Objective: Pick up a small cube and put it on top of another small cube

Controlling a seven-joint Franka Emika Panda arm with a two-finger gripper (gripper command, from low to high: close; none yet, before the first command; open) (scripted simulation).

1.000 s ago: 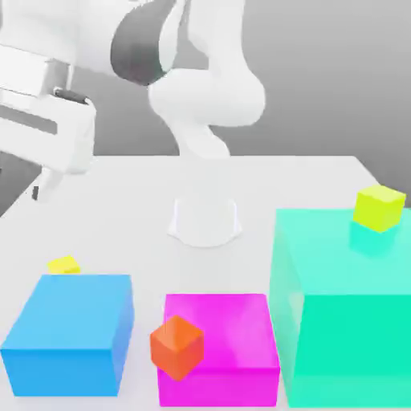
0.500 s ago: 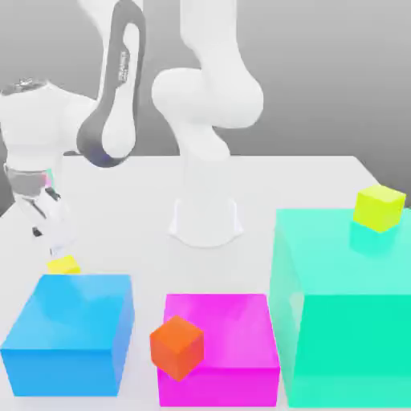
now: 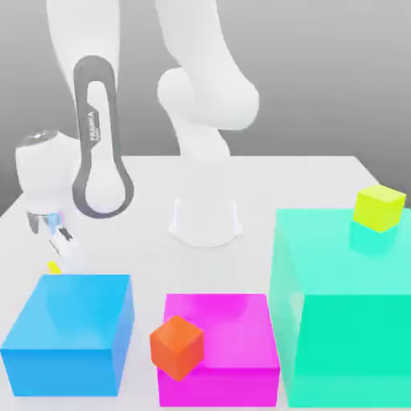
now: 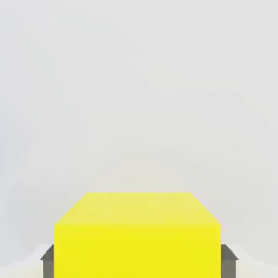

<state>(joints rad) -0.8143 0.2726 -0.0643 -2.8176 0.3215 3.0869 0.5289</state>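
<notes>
"FRANKA" runs down the arm link (image 3: 95, 128); the hand view reveals the tool (image 3: 61, 250) clenched on the small yellow cube (image 4: 137, 234).

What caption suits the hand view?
Gripper shut on the small yellow cube above the white table.

the blue block (image 3: 68, 333) crowds the gripper (image 3: 64, 249) (touching or not, unclear); the table (image 3: 136, 209) behind lies open.

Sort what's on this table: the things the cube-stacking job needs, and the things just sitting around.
For the job: small yellow cube, gripper shut on it.
Just sitting there: blue block, magenta block, teal block, orange cube, lime cube.
</notes>
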